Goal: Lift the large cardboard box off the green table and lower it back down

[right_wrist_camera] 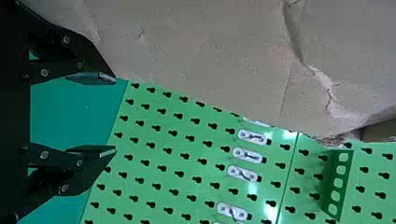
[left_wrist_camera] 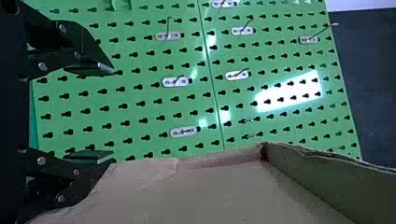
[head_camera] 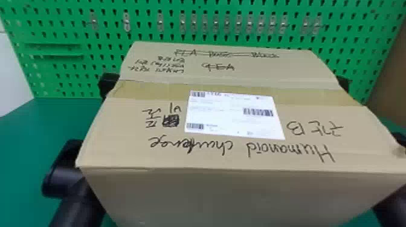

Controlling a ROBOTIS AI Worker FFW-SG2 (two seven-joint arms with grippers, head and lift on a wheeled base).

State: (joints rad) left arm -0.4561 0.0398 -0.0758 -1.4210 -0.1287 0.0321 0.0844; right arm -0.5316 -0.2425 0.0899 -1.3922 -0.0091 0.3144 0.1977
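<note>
Nearest to you in the head view is the cardboard box (head_camera: pixel 232 154), between the left arm (head_camera: pixel 68 196) and the right arm (head_camera: pixel 394 203), over the green table (head_camera: pixel 22 151); its underside is hidden, so you cannot be certain it is lifted. In the left wrist view, your left gripper (left_wrist_camera: pixel 107 113) has its fingers apart, beside the box. In the right wrist view, your right gripper (right_wrist_camera: pixel 115 115) is likewise spread. Probably you are holding it raised; next, press evenly and lower it level.
</note>
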